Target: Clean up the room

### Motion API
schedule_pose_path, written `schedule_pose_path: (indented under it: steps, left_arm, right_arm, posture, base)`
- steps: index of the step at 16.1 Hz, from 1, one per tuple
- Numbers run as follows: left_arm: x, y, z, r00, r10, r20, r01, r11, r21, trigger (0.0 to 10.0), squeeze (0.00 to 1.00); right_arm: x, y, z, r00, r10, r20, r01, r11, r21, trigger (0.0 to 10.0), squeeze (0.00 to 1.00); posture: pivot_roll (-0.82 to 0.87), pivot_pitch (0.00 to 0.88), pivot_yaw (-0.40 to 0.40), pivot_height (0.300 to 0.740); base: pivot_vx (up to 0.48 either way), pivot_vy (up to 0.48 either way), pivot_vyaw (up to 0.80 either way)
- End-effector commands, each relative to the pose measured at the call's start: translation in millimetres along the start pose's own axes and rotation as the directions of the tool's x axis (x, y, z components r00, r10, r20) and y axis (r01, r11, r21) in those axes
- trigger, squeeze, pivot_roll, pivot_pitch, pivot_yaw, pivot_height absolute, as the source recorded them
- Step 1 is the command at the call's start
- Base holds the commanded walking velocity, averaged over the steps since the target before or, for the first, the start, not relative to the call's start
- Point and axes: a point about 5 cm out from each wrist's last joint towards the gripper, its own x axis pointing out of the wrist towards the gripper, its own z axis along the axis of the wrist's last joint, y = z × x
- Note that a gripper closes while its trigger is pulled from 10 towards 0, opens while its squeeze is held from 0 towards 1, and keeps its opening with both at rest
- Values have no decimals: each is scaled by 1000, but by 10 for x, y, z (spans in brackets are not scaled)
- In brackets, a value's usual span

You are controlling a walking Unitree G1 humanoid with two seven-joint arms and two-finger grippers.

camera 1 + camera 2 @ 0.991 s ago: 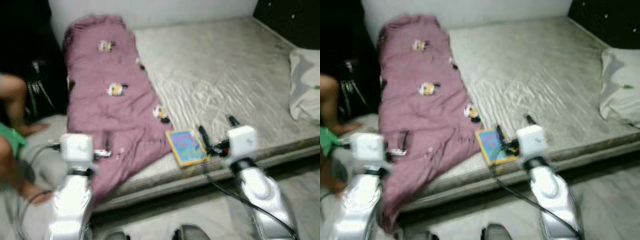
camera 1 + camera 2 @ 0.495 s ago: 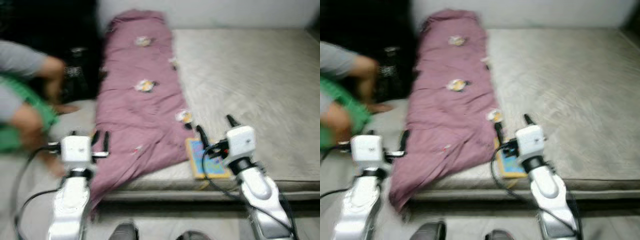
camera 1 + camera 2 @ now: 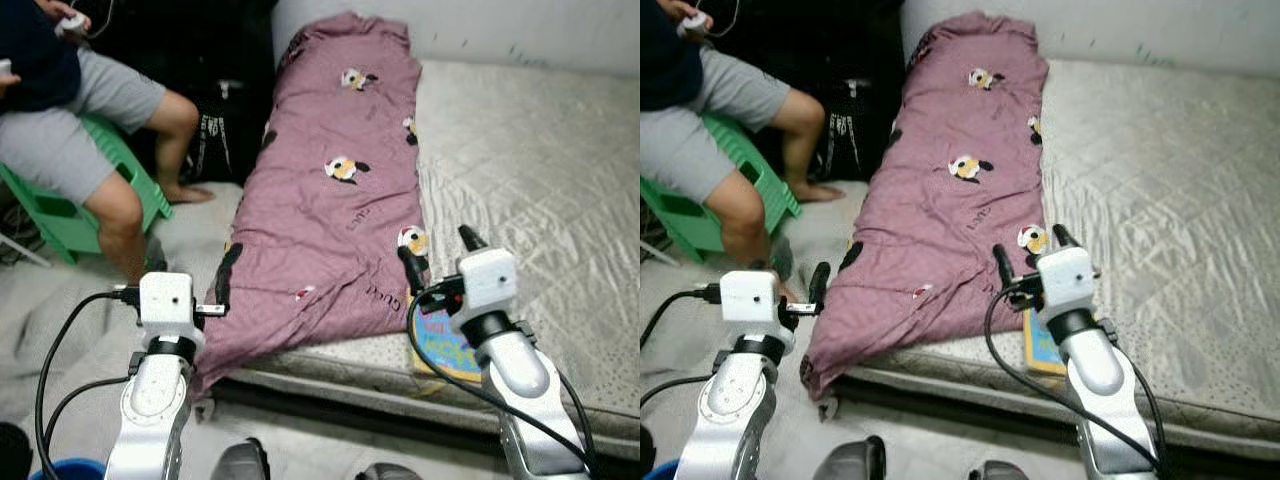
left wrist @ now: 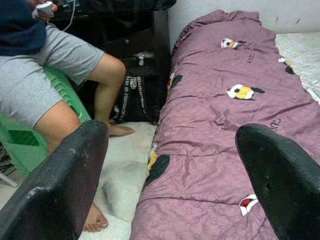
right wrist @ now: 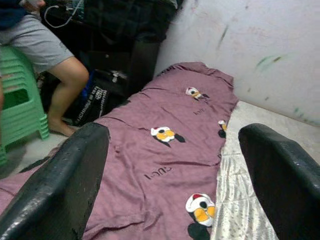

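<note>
While both hands gape, purple quilt (image 3: 335,220) on mattress (image 3: 540,190), person (image 3: 70,110) seated.

A low mattress (image 3: 540,190) in pale grey quilted ticking lies raised off the floor against a white wall (image 5: 260,45) that carries a few scuffs and greenish marks. Beside the mattress the floor (image 3: 60,300) is covered in grey-white, marbled tile. A green plastic stool (image 3: 70,205) stands there with a person (image 3: 70,110) in grey shorts seated on it. Behind them the corner is dark, with a black bag (image 3: 225,135) against it.
</note>
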Motion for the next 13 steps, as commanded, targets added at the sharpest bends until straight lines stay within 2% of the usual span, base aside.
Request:
schedule_pose_path:
  steps: [1,5,6,11,13]
  left_arm:
    - [-4,56,-2,1000,8,-4,-8,1000,16,10000,0]
    - [-15,60,-9,1000,4,-8,-4,1000,13,10000,0]
    - [-16,60,-14,1000,5,-10,-5,1000,13,10000,0]
    - [15,49,-20,1000,-14,-10,14,1000,9,10000,0]
    - [21,50,-23,1000,-16,-9,16,1000,8,10000,0]
  right_arm:
    - [7,9,1,1000,1,1,-1,1000,8,10000,0]
    - [-42,-10,-30,999,-37,-16,37,999,24,10000,0]
    - [-100,-33,-69,997,-64,-37,66,997,38,10000,0]
    - [-127,-36,-99,996,-78,-49,79,996,36,10000,0]
    - [-109,-34,-103,995,-88,-52,92,994,64,10000,0]
  posture:
    - [-66,98,-29,740]
    - [-65,100,-29,740]
    - [-66,95,-24,740]
    - [-74,90,-16,740]
    - [-73,88,-16,740]
  base:
    - [0,0,0]
    - [0,0,0]
    - [0,0,0]
    - [0,-265,0]
    - [0,-302,0]
